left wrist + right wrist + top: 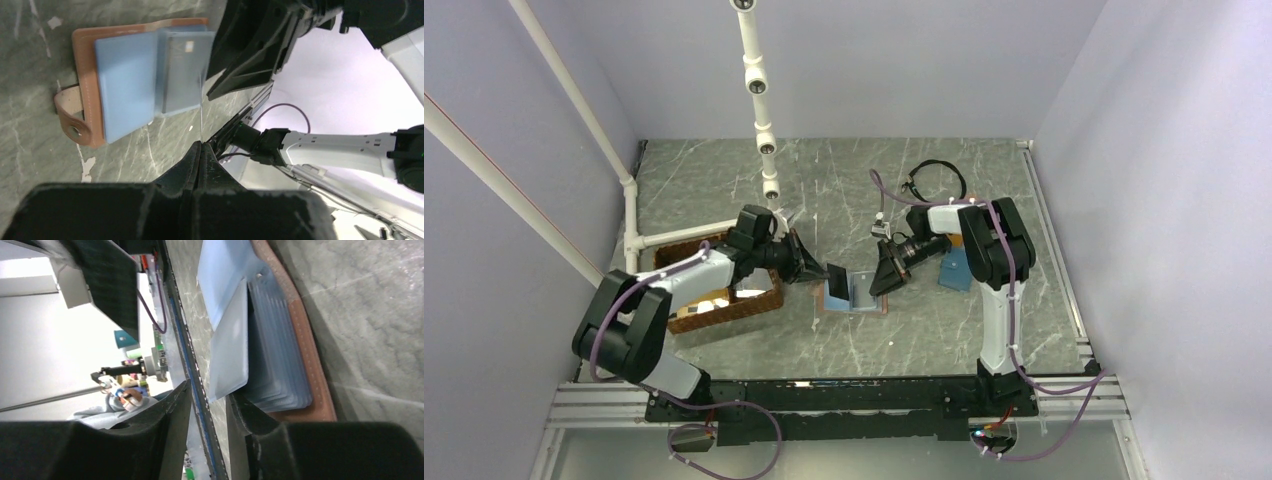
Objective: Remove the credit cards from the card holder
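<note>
**Card pinched at the left, holder between the two grippers**

At the left of the table a wicker basket is seen beside the left arm. The left gripper is closed tight, and a credit card is pinched by one end between its fingertips; in the left wrist view the card appears as a thin line rising from the closed tips. The card is tilted, and its long axis runs from those fingertips down and rightward toward the card holder. The holder is laid open and flat on the table between the two grippers, blue pockets up, just right of the left gripper's tips. Whether the card's far end is clear of the pockets cannot be told.

Further right, the right gripper is held low at the holder's right half with its jaws partly apart and nothing clamped; a clear pocket leaf is seen just ahead of the gap.

The card is judged to come free by a leftward pull along its long axis, by the left arm.
</note>
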Robot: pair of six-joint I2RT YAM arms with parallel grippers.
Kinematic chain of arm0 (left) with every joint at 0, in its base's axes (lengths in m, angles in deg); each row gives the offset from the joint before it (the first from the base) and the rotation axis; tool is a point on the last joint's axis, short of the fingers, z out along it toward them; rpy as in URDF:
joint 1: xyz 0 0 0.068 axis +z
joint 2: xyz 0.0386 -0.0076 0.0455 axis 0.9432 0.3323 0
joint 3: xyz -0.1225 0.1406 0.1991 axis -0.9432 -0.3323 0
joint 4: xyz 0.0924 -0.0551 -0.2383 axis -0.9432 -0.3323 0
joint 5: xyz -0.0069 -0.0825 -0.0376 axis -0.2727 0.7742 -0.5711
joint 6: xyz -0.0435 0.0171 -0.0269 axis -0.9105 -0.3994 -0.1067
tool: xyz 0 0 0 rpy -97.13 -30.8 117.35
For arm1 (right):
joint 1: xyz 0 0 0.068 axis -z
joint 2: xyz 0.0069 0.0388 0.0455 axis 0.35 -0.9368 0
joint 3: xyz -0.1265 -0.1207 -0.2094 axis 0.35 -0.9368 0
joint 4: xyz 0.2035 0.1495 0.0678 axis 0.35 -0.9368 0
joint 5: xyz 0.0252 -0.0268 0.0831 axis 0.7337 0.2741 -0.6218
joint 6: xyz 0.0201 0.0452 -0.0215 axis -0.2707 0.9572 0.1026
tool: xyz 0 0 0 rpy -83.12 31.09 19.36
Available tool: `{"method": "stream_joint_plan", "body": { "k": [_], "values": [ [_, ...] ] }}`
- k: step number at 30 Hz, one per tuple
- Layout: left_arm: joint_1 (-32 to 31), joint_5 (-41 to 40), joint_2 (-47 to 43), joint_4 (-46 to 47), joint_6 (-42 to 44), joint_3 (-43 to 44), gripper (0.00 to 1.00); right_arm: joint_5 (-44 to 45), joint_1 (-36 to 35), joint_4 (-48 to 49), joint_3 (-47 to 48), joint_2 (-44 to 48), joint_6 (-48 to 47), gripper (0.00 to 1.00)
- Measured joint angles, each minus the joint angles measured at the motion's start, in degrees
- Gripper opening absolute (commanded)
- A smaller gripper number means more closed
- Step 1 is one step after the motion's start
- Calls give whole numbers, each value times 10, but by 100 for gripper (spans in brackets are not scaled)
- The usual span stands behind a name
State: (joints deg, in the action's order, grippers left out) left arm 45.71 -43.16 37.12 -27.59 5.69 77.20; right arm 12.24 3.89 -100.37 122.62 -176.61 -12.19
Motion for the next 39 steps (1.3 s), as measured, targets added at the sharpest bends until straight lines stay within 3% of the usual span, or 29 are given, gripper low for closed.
{"method": "stream_joint_plan", "body": {
  "k": [8, 17, 25, 30, 39],
  "values": [
    [20, -30, -86, -165, 92, 84, 0, 23, 0, -21, 5, 21, -34, 43],
    [116, -126, -175, -371, 166, 130, 0, 43, 0, -59, 31, 21, -92, 43],
    [191, -231, -269, -454, 115, 131, 0, 54, 0, -68, 31, 21, -107, 43],
    [240, -259, -252, -490, 76, 141, 0, 56, 0, -70, 31, 21, -109, 43],
    [265, -381, -205, -587, -17, 267, 0, 62, 0, -69, 31, 23, -108, 44]
  ]
}}
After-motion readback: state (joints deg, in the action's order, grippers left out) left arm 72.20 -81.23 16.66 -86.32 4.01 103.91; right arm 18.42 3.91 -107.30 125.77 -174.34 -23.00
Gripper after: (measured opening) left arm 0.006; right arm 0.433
